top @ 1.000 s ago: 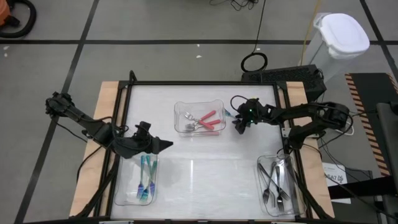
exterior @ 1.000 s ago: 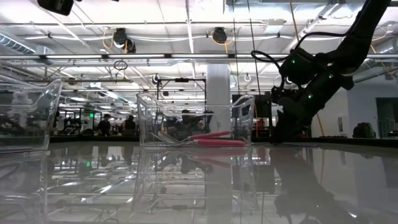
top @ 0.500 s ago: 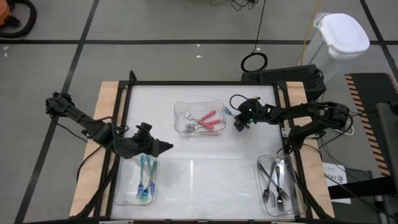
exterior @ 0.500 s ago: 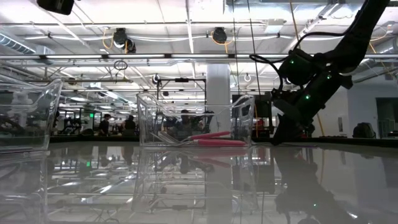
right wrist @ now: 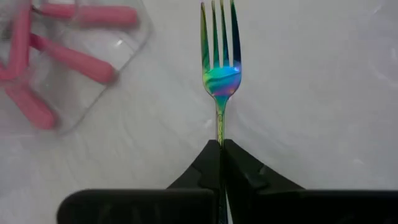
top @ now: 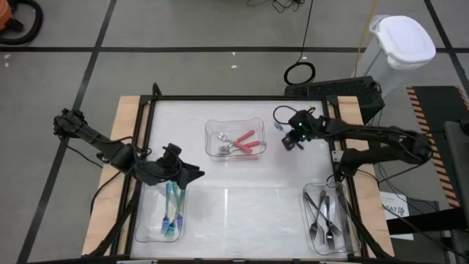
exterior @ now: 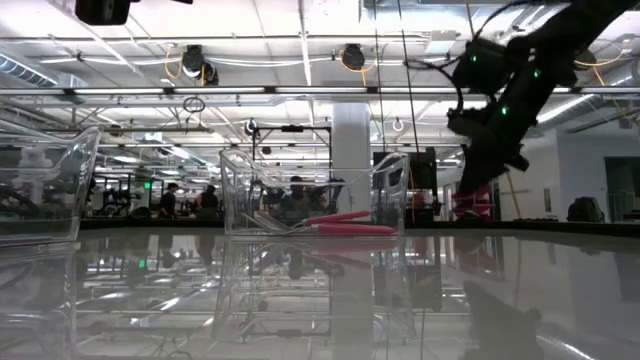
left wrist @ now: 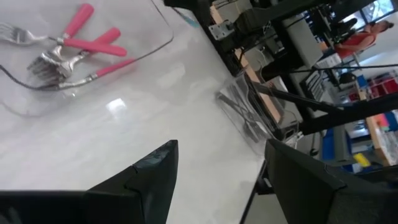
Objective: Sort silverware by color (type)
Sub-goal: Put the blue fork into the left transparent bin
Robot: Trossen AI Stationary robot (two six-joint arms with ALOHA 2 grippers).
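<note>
High view shows the table (top: pixel 242 198) carrying three clear trays: the pink-handled tray (top: pixel 212 128) just beside the right gripper (top: pixel 286 141), the grey tray (top: pixel 311 192) back near that arm's base, and the teal tray (top: pixel 143 227) under the waiting, wide-open left gripper (top: pixel 196 174). The right gripper is clamped on a rainbow-tinted fork (right wrist: pixel 219 68), tines pointing ahead. Judged step: carrying it off; next comes choosing its matching tray.

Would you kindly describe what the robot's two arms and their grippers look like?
Both arms are dark, slim, jointed links with black cables looped alongside. The left gripper ends in two matte black, wedge-shaped fingers. The right gripper carries small green indicator lights on its wrist; its black fingers taper to narrow tips.
</note>
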